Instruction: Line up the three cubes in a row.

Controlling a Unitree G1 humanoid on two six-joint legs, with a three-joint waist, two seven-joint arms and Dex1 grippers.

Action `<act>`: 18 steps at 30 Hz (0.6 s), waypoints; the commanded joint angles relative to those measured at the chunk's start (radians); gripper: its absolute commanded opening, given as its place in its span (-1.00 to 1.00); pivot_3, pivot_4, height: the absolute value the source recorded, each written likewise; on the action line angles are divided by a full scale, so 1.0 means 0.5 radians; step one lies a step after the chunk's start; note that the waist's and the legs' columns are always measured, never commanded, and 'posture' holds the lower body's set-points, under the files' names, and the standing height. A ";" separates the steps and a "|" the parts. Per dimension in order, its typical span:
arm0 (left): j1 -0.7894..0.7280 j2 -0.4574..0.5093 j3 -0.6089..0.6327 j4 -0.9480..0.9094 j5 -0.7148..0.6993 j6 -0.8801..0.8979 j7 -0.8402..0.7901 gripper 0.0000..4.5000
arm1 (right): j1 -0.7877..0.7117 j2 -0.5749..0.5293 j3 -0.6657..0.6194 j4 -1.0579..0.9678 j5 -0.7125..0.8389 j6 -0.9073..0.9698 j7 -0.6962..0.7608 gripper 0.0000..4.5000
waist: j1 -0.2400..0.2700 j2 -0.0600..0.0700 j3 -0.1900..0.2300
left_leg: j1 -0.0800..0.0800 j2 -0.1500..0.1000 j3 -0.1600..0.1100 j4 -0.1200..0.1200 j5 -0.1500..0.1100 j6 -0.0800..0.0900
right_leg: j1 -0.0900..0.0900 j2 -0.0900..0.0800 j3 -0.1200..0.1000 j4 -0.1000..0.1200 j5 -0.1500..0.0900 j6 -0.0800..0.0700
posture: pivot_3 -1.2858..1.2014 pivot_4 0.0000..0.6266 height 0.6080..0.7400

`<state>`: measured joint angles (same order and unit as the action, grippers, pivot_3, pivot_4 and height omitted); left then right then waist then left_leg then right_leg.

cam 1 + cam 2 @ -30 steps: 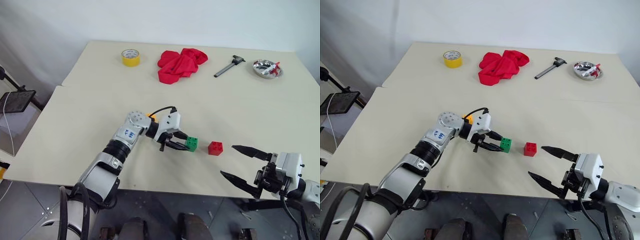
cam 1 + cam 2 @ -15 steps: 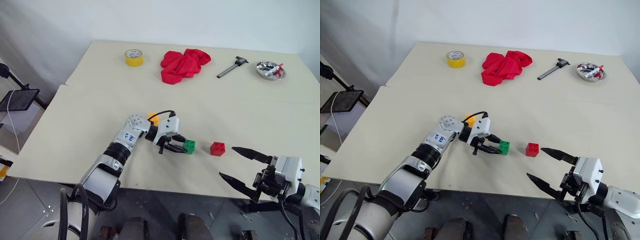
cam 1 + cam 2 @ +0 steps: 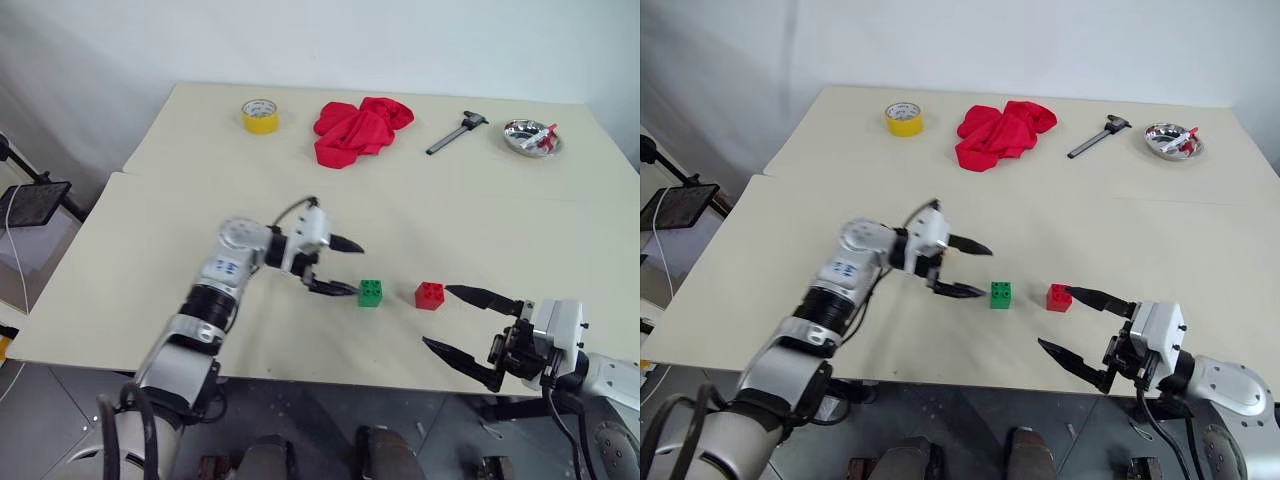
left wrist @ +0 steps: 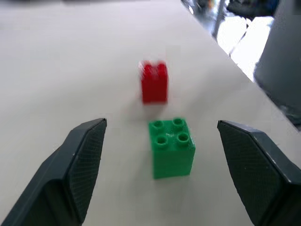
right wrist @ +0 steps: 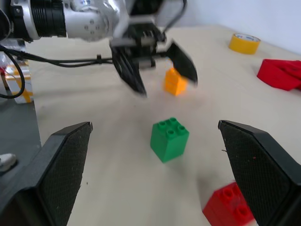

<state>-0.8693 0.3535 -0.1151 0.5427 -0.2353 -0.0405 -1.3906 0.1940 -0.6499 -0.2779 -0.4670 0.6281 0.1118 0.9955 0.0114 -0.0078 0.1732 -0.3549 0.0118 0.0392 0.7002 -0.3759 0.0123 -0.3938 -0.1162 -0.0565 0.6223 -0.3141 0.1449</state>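
We see a beige table (image 3: 150, 240) with the three toy bricks near its front edge. The green brick (image 3: 370, 292) stands on the table with its studs up, and the red brick (image 3: 430, 295) stands near it, on the robot's right side, with a small gap between them. The two bricks do not touch. The orange-yellow brick (image 5: 175, 81) shows in the right wrist view; it lies beyond the green brick, close behind the left gripper, apart from the other two.

The left gripper (image 3: 345, 266) hangs above the table just to the left of the green brick, and its two black fingers are spread wide. We see nothing between them; in the left wrist view the green brick stands free on the table ahead of the fingers (image 4: 82, 160), with the red brick behind it.

The right gripper (image 3: 458, 322) is at the front edge of the table, just beside the red brick. Its fingers are also spread wide and they hold nothing. The upper fingertip points at the red brick and comes very near to it, but we cannot tell if it touches.

At the far side of the table lie a yellow tape roll (image 3: 261, 116), a crumpled red cloth (image 3: 358, 128), a caliper (image 3: 456, 133) and a small metal dish (image 3: 531, 137).
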 commanded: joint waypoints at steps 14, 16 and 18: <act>1.280 0.655 1.022 -0.259 -0.316 0.088 0.609 0.98 | -0.437 0.157 0.299 -0.227 0.076 0.114 -0.205 1.00 | -0.013 0.001 0.002 | 0.000 0.001 -0.007 -0.001 -0.001 0.000 | 0.002 -0.011 -0.011 0.000 0.002 -0.001 | 0.03 -0.52 1.00; 1.312 0.644 1.015 -0.331 -0.354 0.136 0.608 0.98 | -0.440 0.155 0.296 -0.216 0.063 0.101 -0.199 1.00 | 0.005 0.001 0.002 | 0.000 -0.001 -0.009 -0.001 -0.001 0.000 | 0.003 -0.017 -0.017 0.000 0.002 -0.001 | 0.03 -0.52 1.00; 1.299 0.615 0.947 -0.457 -0.376 0.193 0.602 0.98 | -0.411 0.128 0.260 -0.183 0.047 0.083 -0.171 1.00 | 0.017 0.001 0.002 | 0.000 -0.003 -0.009 -0.001 -0.001 0.000 | 0.003 -0.021 -0.021 0.000 0.003 -0.002 | 0.03 -0.52 1.00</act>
<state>-0.2140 0.6687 0.3763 0.3922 -0.3928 0.0393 -1.0856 -0.0193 -0.5765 -0.1220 -0.5476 0.6476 0.1735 0.9024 0.0199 -0.0075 0.1741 -0.3551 0.0101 0.0351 0.6996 -0.3767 0.0126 -0.3922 -0.1281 -0.0679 0.6222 -0.3127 0.1440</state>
